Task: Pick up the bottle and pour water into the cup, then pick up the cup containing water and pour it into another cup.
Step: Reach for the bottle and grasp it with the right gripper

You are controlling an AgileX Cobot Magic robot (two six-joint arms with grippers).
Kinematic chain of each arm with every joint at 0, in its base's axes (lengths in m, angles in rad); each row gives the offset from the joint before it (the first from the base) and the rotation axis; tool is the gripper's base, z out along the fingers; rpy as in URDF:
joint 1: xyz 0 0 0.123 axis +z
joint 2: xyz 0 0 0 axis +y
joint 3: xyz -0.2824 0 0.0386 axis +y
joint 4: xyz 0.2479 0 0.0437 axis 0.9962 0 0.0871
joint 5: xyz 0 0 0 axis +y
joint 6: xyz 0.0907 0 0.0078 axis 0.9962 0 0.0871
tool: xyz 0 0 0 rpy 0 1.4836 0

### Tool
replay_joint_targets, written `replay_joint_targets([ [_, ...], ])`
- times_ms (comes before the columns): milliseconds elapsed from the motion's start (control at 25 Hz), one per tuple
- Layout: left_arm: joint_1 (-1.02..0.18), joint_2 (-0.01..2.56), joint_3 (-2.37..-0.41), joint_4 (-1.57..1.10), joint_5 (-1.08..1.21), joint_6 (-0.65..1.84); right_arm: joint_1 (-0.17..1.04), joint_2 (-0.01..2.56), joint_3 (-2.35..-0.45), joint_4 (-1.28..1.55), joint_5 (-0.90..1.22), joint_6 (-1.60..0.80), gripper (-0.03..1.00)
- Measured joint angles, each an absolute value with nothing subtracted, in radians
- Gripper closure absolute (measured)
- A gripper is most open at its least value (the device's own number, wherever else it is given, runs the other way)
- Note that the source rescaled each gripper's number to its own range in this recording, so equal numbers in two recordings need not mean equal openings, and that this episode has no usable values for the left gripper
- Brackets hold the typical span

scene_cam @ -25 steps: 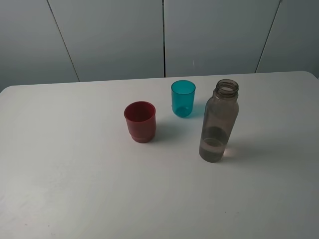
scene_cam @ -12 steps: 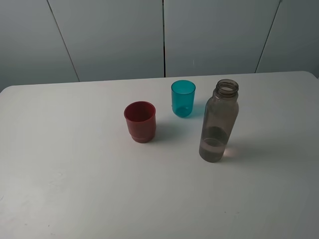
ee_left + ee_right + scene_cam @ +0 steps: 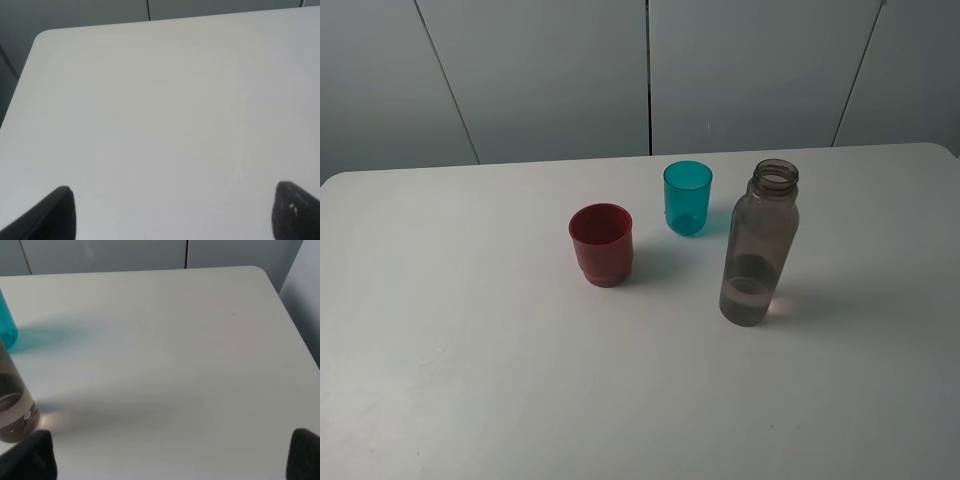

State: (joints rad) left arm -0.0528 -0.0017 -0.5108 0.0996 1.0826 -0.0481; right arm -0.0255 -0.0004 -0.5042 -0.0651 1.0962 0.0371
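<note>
Both jaws gape wide, empty: we see the left gripper (image 3: 177,214) tilted over the table (image 3: 150,100), the right gripper (image 3: 167,456) low near the upright bottle (image 3: 758,250). The teal cup (image 3: 687,198) stands behind-left of it, the red cup (image 3: 601,243) farther left.

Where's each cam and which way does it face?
Exterior high: up high, looks down on table, bottle, teal cup, red cup; no robot.
Left wrist: left arm, faces table corner; left tool open.
Right wrist: right arm, faces bottle, teal cup; right tool open.
Shared: bottle, teal cup in exterior and right wrist.
</note>
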Motion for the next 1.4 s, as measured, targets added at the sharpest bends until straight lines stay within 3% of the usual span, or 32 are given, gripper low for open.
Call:
replay_joint_targets([
  [1040,-0.053,-0.002,-0.511,0.100,1.083,-0.048,-0.025,0.000,-0.504,-0.065,1.096,0.037,-0.03],
  [1400,-0.211,-0.002,-0.511,0.100,1.083,-0.048,-0.025,0.000,-0.504,-0.065,1.096,0.037,-0.03],
])
